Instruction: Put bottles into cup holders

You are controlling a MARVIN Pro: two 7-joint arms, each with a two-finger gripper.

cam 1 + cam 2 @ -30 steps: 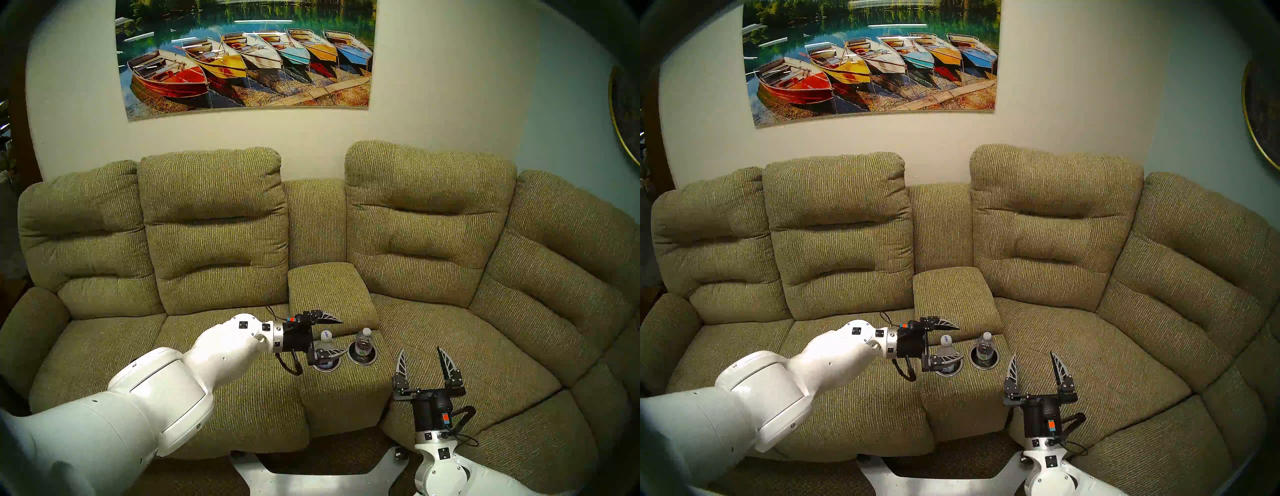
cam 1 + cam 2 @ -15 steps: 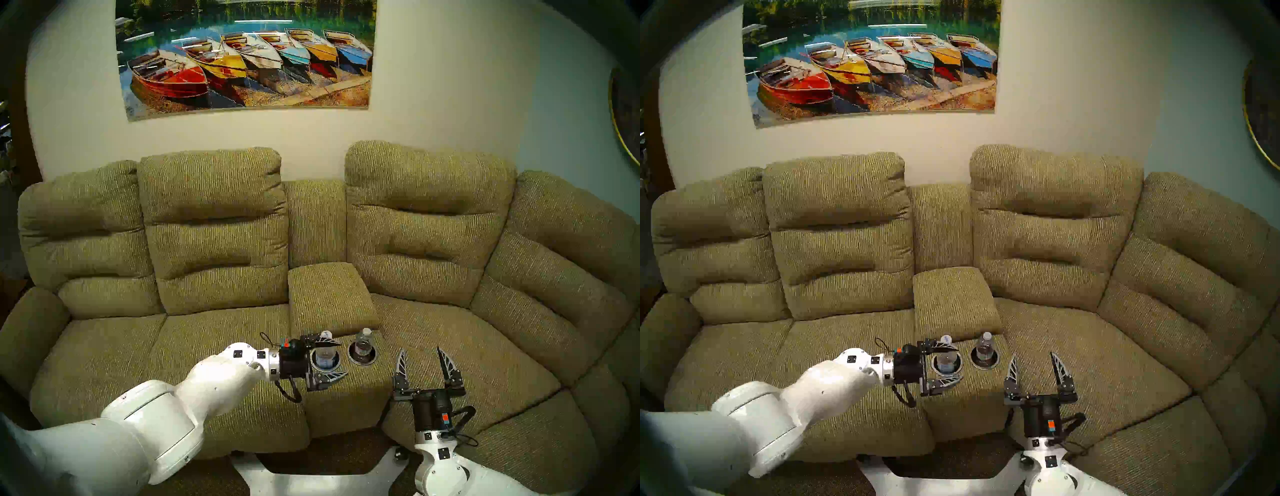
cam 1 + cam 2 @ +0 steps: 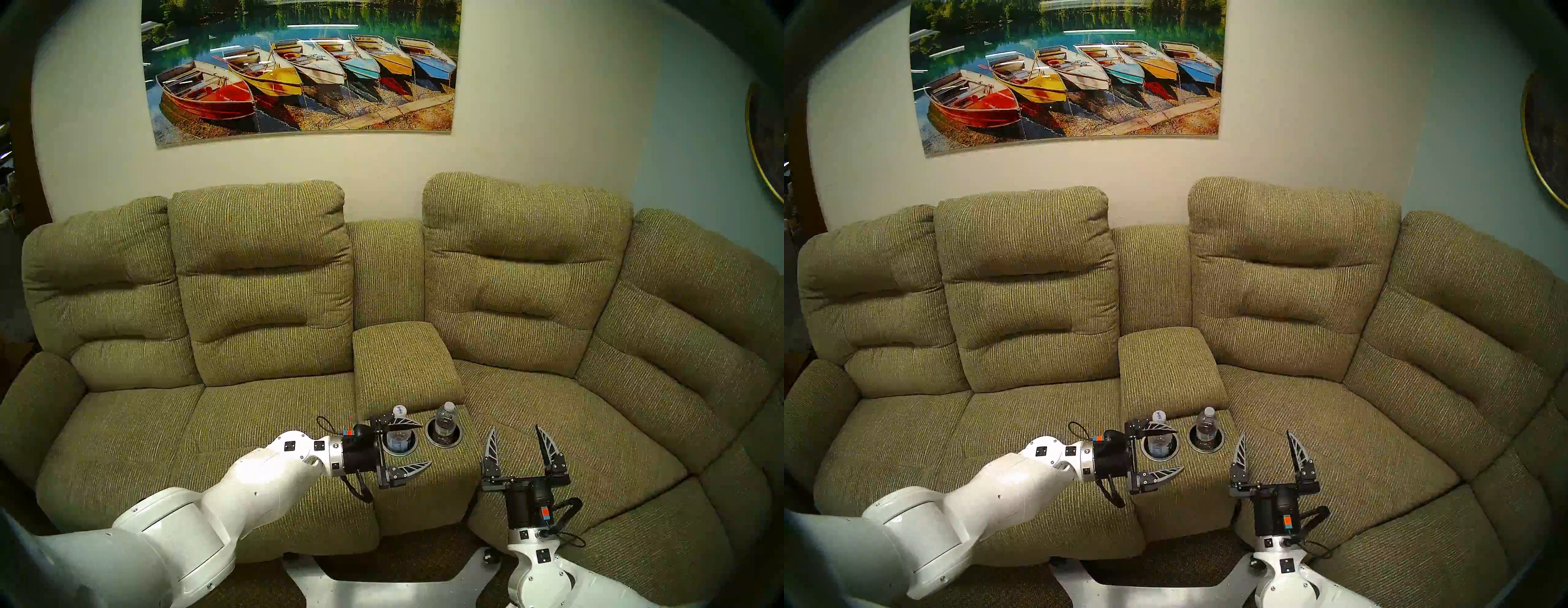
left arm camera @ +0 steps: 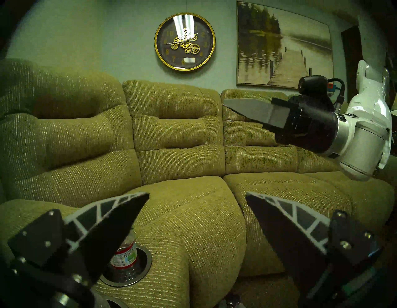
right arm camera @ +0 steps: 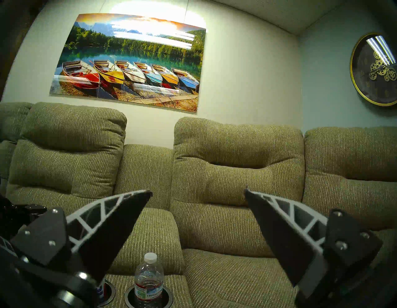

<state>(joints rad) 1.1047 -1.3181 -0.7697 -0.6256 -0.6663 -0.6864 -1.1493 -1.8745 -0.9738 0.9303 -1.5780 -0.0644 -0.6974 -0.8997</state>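
The right gripper (image 5: pixel 198 193) has its fingers spread wide, nothing between them. Below, a bottle (image 5: pixel 148 279) stands upright in the right cup holder (image 5: pixel 169 295). A second bottle (image 5: pixel 101 289), mostly hidden by the left finger (image 5: pixel 111 228), sits in the left holder (image 5: pixel 110 292). Behind: sofa (image 5: pixel 236 172), boat picture (image 5: pixel 129 62), clock (image 5: pixel 374 68).

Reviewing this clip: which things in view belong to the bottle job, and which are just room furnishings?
Part of the job:
- left bottle, in left cup holder
- right bottle, in right cup holder
- left hand, open
- right hand, open

Just furnishings:
- sofa
- boat picture
- wall clock
- pier picture
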